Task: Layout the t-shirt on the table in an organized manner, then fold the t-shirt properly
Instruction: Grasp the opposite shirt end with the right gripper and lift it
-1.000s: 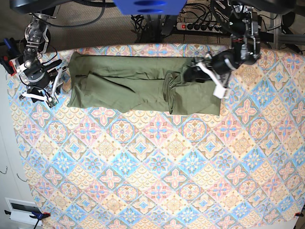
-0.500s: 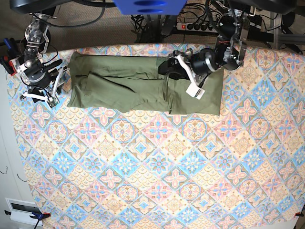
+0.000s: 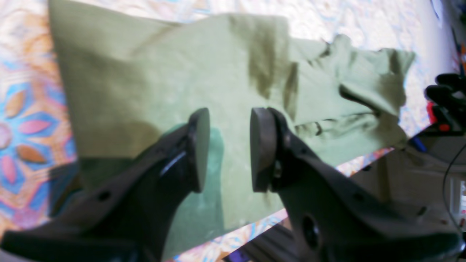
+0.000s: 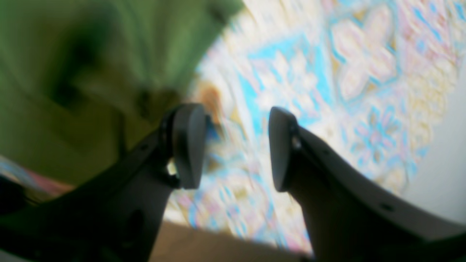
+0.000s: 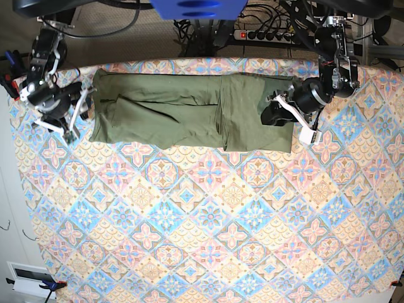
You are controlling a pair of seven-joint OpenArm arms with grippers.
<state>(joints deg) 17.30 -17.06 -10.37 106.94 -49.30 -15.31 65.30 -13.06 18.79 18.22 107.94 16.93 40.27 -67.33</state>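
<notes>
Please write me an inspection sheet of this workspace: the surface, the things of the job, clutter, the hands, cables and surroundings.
Surface: large table with pastel blue, pink and cream diamond-tile cloth, mostly bare.
Job's things: olive-green short-sleeved cotton t-shirt lies along the far edge as a long, wrinkled band with overlapping layers.
Clutter: nothing seen on the cloth.
Hands: left hand is over the shirt's end, jaws apart, nothing between them; right hand is at the shirt's other end over the cloth, jaws apart, nothing between them.
Cables: white power strip and dark cables lie on the floor behind the table.
Surroundings: blue part at top centre; white wall outlet at lower left.
</notes>
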